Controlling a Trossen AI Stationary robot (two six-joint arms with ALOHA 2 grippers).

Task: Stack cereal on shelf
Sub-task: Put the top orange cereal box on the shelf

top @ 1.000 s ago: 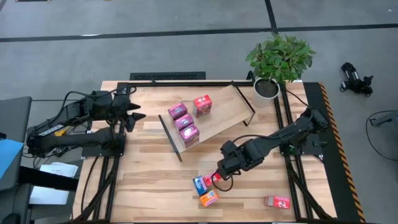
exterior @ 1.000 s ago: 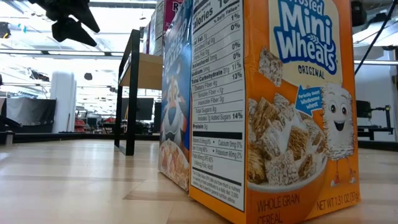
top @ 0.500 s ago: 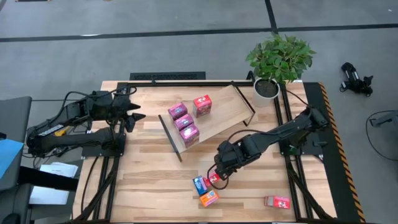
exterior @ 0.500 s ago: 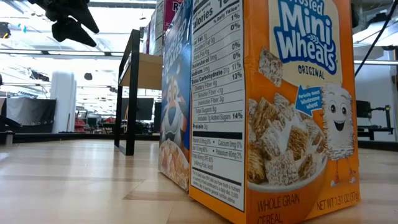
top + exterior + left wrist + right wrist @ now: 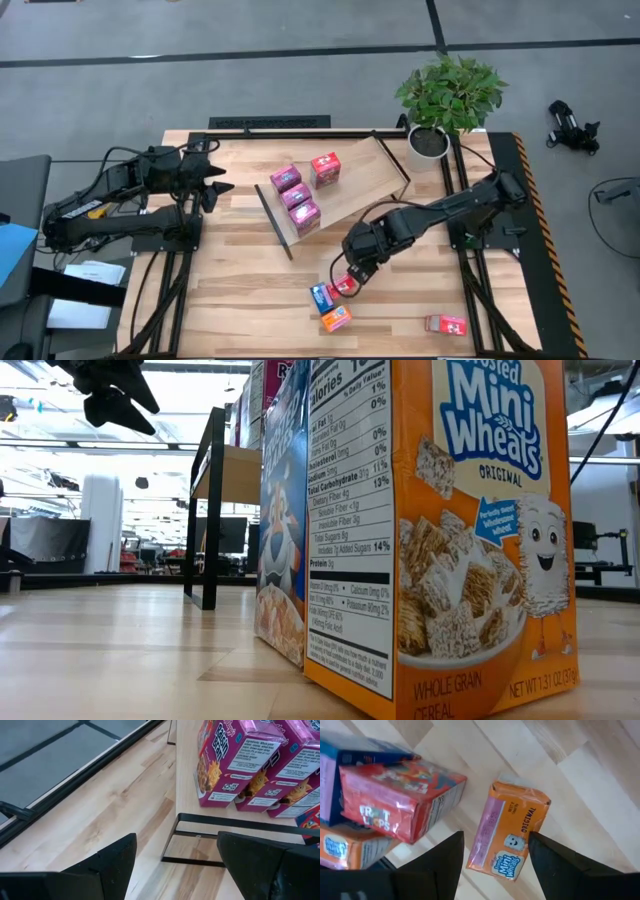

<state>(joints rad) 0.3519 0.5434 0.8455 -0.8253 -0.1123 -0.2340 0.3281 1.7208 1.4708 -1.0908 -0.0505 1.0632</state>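
The shelf, a tilted light-wood board with black end brackets, carries three magenta cereal boxes and a red one. Near the table's front stand a blue box, a red box and an orange box. My right gripper hangs open above them, pointing down. In its wrist view a second orange box lies flat on the table, below the gap between the fingers and clear of them. My left gripper waits open left of the shelf.
Another red box lies near the front right corner. A potted plant stands at the far right corner. Black rails frame the tabletop. The low view is filled by the orange box with the blue box behind it.
My right gripper has swung a little toward the table's left and far side above the front group of boxes, and its wrist has rolled. The boxes have stayed where they were.
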